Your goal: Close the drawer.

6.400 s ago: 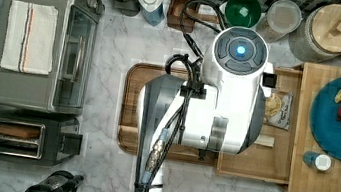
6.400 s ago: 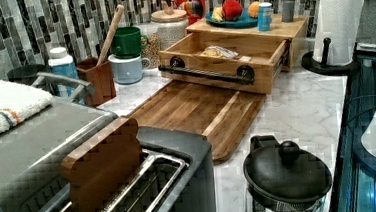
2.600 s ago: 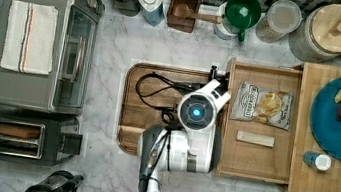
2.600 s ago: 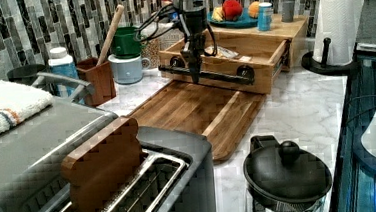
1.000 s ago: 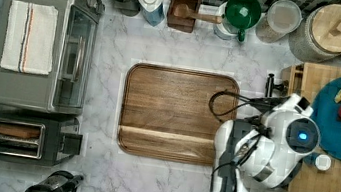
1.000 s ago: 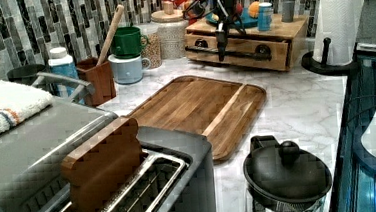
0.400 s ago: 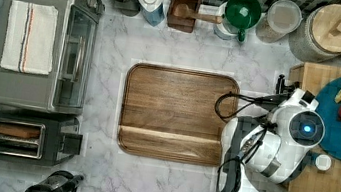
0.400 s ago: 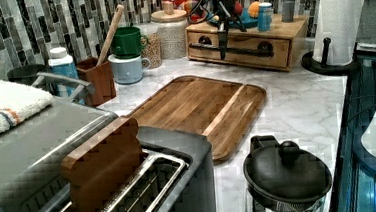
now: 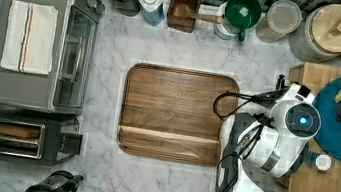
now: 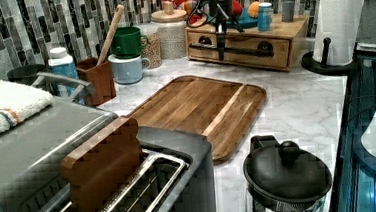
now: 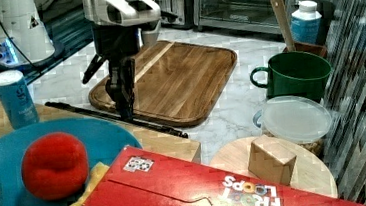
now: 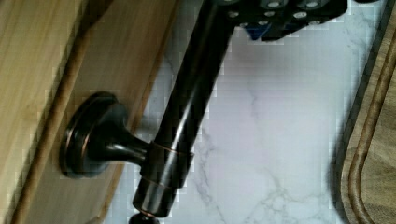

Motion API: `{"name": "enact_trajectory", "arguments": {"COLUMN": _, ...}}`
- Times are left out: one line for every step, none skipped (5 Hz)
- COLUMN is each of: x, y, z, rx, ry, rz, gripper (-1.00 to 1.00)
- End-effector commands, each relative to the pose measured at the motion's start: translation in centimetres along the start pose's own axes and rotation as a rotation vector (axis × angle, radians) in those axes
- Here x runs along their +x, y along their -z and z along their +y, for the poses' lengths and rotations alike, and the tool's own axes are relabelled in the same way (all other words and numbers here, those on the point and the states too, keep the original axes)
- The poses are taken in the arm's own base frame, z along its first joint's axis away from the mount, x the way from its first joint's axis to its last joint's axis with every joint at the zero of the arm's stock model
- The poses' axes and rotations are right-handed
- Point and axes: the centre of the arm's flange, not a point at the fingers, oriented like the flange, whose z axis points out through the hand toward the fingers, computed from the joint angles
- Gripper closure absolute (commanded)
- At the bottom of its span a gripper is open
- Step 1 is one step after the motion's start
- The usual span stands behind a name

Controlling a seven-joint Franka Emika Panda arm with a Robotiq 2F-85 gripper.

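The drawer (image 10: 245,51) front is light wood with a matt finish and visible grain. Its bar handle (image 12: 187,109) is dark metal, smooth and glossy, with a bronze tint at the edges. The table (image 9: 166,186) is white marble-look stone with grey veining, smooth and slightly reflective. The cutting board (image 9: 176,113) is darker brown wood, satin-finished. The toaster oven (image 9: 44,43) is brushed metal; a woven cloth towel (image 9: 29,37) lies on it.
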Motion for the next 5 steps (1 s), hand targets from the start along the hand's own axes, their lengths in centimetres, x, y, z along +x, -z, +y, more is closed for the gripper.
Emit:
{"name": "enact_trajectory", "arguments": {"x": -4.86, "y": 6.98, "z": 13.52, "rx": -0.213, "ry": -0.163, "rz": 0.056, "gripper": 1.0}}
{"name": "enact_trajectory", "arguments": {"x": -4.85, "y": 6.97, "z": 13.51, "rx": -0.213, "ry": -0.162, "rz": 0.056, "gripper": 1.0}}
{"name": "enact_trajectory", "arguments": {"x": -4.86, "y": 6.98, "z": 13.52, "rx": -0.213, "ry": -0.163, "rz": 0.055, "gripper": 1.0}}
{"name": "enact_trajectory", "arguments": {"x": -4.85, "y": 6.97, "z": 13.51, "rx": -0.212, "ry": -0.162, "rz": 0.055, "gripper": 1.0}}
{"name": "enact_trajectory", "arguments": {"x": -4.85, "y": 6.97, "z": 13.51, "rx": -0.212, "ry": -0.163, "rz": 0.055, "gripper": 1.0}}
